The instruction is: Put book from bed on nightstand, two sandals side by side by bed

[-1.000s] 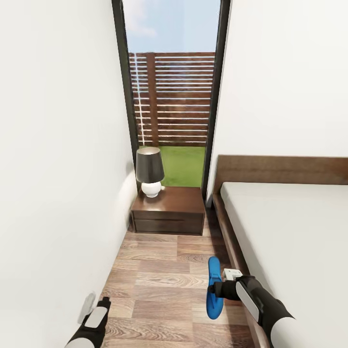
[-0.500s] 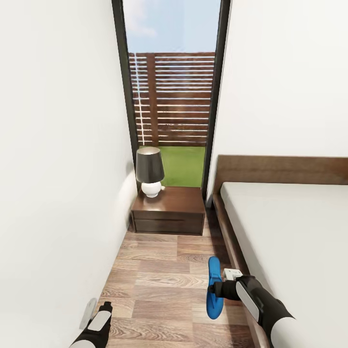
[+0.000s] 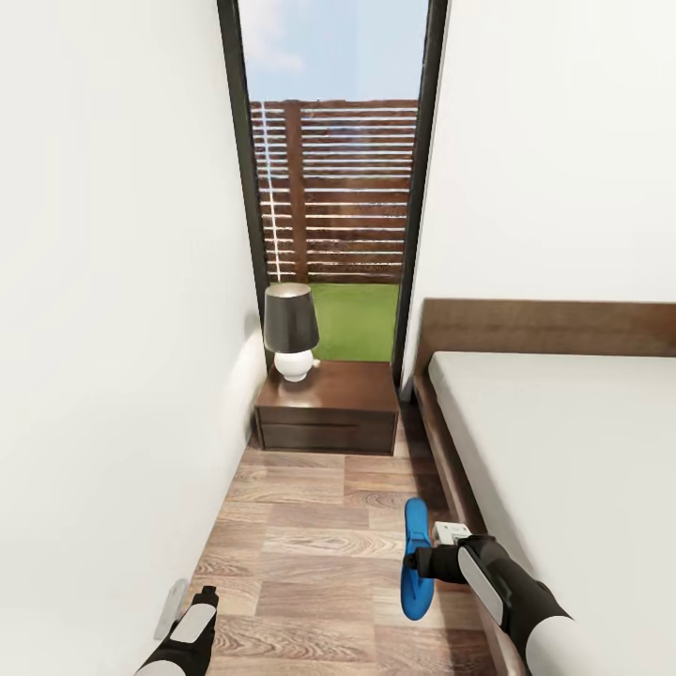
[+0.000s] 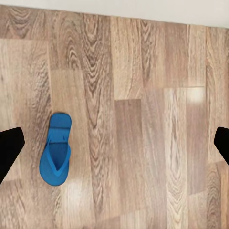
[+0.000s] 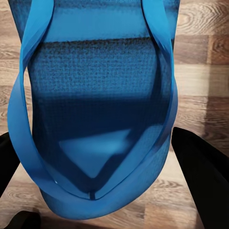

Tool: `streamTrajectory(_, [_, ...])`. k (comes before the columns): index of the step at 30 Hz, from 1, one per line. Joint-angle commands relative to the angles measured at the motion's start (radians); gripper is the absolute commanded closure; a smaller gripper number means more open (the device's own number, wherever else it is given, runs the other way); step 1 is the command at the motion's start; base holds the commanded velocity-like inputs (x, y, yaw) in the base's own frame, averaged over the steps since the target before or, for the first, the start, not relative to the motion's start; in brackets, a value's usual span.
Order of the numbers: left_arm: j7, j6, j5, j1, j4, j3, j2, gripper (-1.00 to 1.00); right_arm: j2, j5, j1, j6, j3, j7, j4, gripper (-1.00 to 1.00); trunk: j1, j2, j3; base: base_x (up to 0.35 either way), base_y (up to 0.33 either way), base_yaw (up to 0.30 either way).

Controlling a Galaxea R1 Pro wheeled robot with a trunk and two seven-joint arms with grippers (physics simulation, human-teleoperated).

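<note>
One bright blue sandal [image 3: 414,554] hangs edge-on over the floor beside the bed [image 3: 563,451], with my right gripper [image 3: 420,563] shut on it. In the right wrist view the sandal's sole and straps [image 5: 95,109] sit between the two dark fingers [image 5: 202,171]. The other sandal [image 4: 56,150] lies flat on the wood floor in the left wrist view, off to one side below my open left gripper [image 4: 114,148]. The left gripper [image 3: 203,597] hovers low by the left wall. A dark nightstand [image 3: 329,413] stands ahead by the window. The book is out of view.
A black-shaded lamp [image 3: 290,330] stands on the nightstand's left part. The white wall on the left and the bed frame [image 3: 451,469] on the right bound a narrow strip of wood floor [image 3: 310,535]. A tall window [image 3: 333,188] is behind the nightstand.
My left gripper has sunk slightly lower in the head view. The right gripper and the sandal it holds have stayed put.
</note>
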Motion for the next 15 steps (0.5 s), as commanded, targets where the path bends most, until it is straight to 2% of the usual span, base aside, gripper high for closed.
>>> streamTrajectory(1, [0.002, -0.004, 0.011, 0.0, -0.001, -0.001, -0.001, -1.0, 0.0, 0.003, -0.001, 0.003, 0.004, 0.003, -0.001, 1.0, 0.004, -0.008, -0.004, 0.0, 0.0, 0.0])
streamTrajectory(15, [0.002, -0.002, 0.012, 0.0, 0.0, -0.001, -0.001, -1.0, 0.005, 0.003, -0.001, -0.005, 0.002, 0.003, -0.001, 1.0, 0.058, -0.106, -0.048, 0.0, 0.0, 0.0])
